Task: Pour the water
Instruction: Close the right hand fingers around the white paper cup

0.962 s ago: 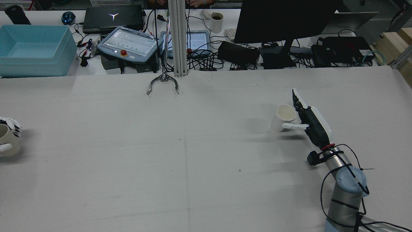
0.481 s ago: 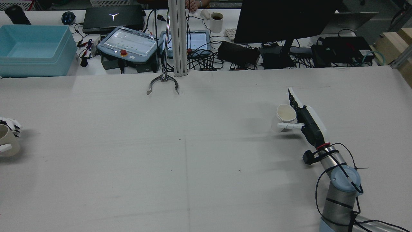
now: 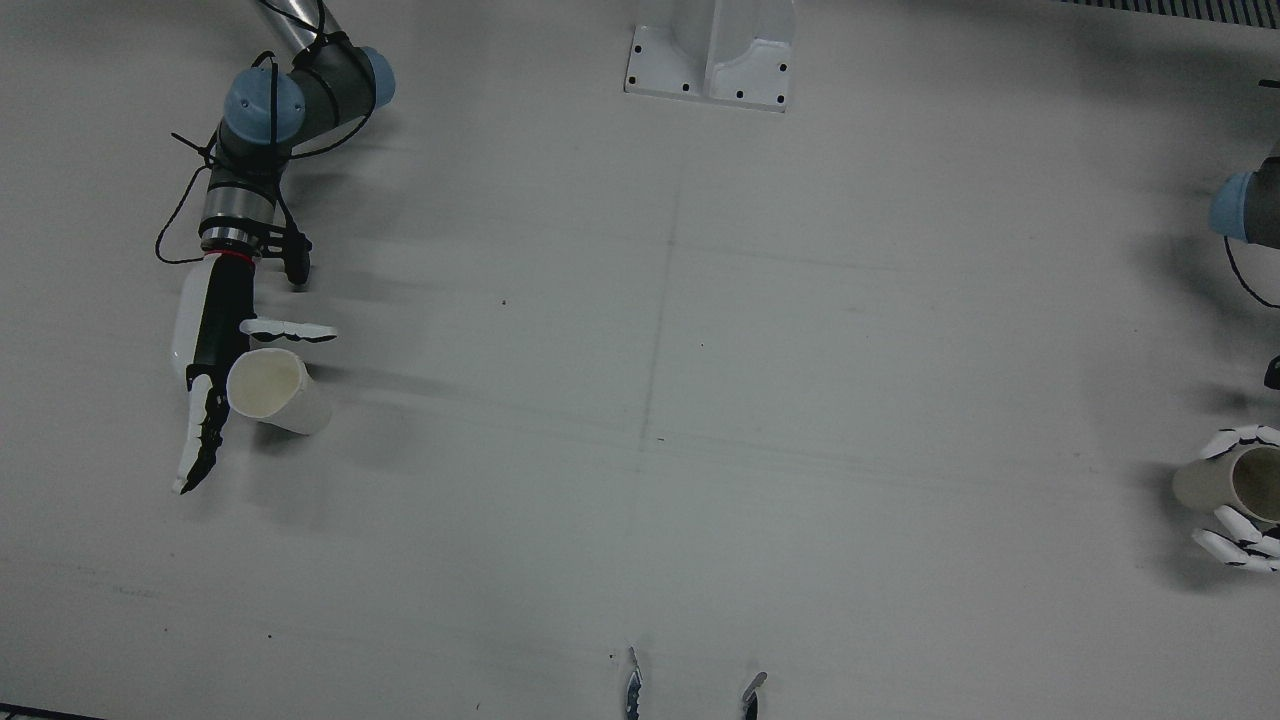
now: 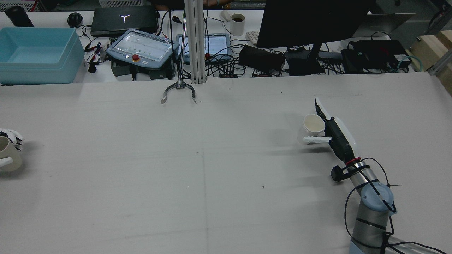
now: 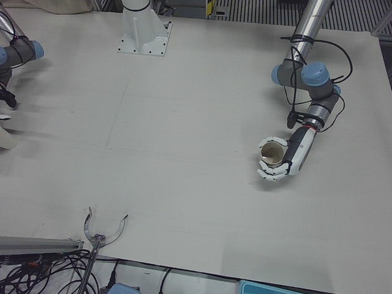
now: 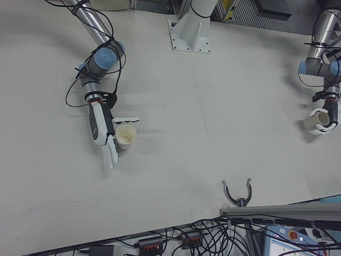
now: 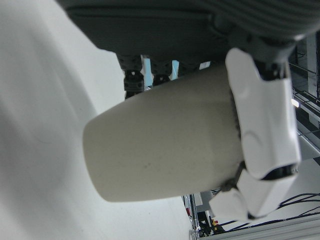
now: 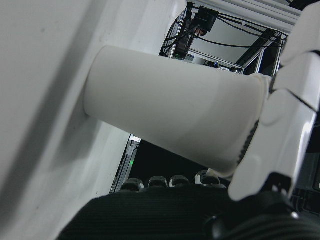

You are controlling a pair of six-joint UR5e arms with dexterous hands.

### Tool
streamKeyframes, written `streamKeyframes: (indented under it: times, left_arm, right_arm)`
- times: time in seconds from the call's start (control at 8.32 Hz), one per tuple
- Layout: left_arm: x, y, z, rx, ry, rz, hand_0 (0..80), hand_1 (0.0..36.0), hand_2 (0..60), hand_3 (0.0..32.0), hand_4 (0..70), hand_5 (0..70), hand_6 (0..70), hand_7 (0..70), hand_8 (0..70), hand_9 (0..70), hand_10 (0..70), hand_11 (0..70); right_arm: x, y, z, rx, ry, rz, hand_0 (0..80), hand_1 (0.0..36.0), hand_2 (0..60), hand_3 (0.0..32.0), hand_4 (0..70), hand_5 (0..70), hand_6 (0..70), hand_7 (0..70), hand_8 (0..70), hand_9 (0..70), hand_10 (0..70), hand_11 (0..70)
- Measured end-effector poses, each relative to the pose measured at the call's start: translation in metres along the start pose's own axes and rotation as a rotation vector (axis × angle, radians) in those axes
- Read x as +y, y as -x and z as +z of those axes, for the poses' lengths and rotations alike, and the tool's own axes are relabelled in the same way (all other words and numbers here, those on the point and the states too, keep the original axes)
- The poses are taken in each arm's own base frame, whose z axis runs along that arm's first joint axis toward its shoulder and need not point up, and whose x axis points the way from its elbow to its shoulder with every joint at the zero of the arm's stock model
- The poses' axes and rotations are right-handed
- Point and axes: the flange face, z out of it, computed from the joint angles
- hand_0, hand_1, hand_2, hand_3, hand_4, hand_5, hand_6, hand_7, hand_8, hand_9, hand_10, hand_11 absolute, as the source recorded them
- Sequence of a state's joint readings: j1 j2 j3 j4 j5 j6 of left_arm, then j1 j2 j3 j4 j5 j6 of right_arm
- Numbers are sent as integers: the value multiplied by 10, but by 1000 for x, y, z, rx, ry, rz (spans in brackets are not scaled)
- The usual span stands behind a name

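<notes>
- The white paper cup (image 4: 310, 129) stands on the right half of the table as seen from the rear; its mouth faces up and its inside looks pale cream, with no liquid that can be made out.
- The right hand (image 4: 333, 132) is spread beside this cup: its straight fingers (image 3: 200, 450) run along one side of the wall and the thumb reaches across another side, and the right hand view shows the thumb pad at the cup's rim. Whether the fingers press on the wall cannot be told.
- The beige paper cup (image 5: 272, 153) is held just above the table at the far left edge of the rear view, upright, with a darker tan inside.
- The left hand (image 5: 288, 160) is wrapped around this cup, its white fingertips (image 3: 1232, 527) curled onto the wall from both sides; the left hand view shows the pads pressed on near the rim.
- The two cups are well apart, at opposite ends of the table.
- The light grey table (image 4: 197, 169) is a broad, matte surface with faint seam lines crossing near its middle and a few small dark specks.
- A metal claw-shaped tool (image 4: 178, 92) lies at the table's far edge in the rear view, near an upright aluminium post (image 4: 195, 42).
- Beyond that edge sits a cluttered bench: a light blue plastic bin (image 4: 37, 54), a teach pendant with a red button (image 4: 141, 47), a black monitor (image 4: 314, 21), a white mug (image 4: 237, 24) and tangled cables.
</notes>
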State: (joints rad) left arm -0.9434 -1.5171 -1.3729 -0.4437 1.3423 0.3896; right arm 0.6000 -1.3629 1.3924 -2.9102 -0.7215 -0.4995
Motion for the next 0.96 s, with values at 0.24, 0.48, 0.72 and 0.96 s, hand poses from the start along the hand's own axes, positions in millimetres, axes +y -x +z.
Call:
streamKeyframes:
  times: [0.24, 0.48, 0.72, 0.96]
  left_arm:
    - [0, 0, 0, 0, 0, 0, 549, 286, 600, 0, 468, 678, 351, 388, 303, 415, 271, 408]
    - [0, 0, 0, 0, 0, 0, 547, 283, 600, 0, 463, 679, 351, 386, 304, 413, 273, 409]
    - [0, 0, 0, 1, -1, 0, 548, 281, 600, 0, 463, 681, 351, 385, 305, 412, 271, 407]
    - [0, -1, 0, 1, -1, -1, 546, 282, 600, 0, 460, 684, 353, 386, 306, 413, 272, 408]
  right_arm:
    - [1, -3, -1, 4, 1, 0, 473, 143, 62, 0, 6, 49, 16, 0, 0, 0, 4, 21]
    - [4, -5, -1, 7, 3, 2, 474, 141, 106, 0, 127, 289, 23, 0, 0, 0, 25, 49]
    - [5, -8, -2, 11, 5, 2, 482, 157, 137, 0, 109, 259, 71, 61, 4, 0, 32, 60]
    - [5, -8, -2, 11, 5, 2, 479, 149, 143, 0, 137, 304, 110, 100, 38, 17, 53, 90]
